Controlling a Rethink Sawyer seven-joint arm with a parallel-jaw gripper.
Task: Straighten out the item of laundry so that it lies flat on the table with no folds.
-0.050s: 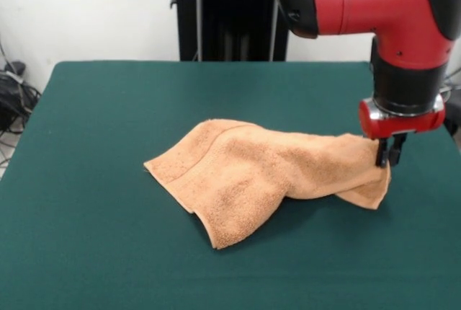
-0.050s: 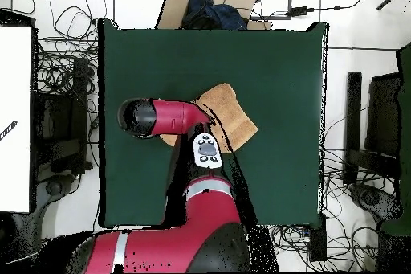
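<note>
From my front cam the arm [image 1: 374,0] comes in from the top right, red forearm running roughly level, then the wrist bends straight down so the pincer [image 1: 390,153] points at the surface [image 1: 94,144]. Its two black fingers [image 1: 380,153] look pinched together on the right end of the towel [image 1: 252,173], and that end is lifted off the green a bit where it's gripped, with a small flap hanging below the tips.

The rest of the towel is lying on the surface around the middle, a little right of centre in this view. It's nowhere near flat: a ridge runs from the gripped end across toward the left, the near part sags into a rounded lobe, and the left edge sits folded with a woven band showing along it.

Overhead cam: the arm [image 2: 172,118] covers most of the action. It reaches up from the base at the bottom, elbows over, and the wrist end sits over the left part of the towel [image 2: 233,114], so I can't see the pincer from up there. Only the towel's right portion sticks out past the arm, around the middle of the surface [image 2: 273,62].
</note>
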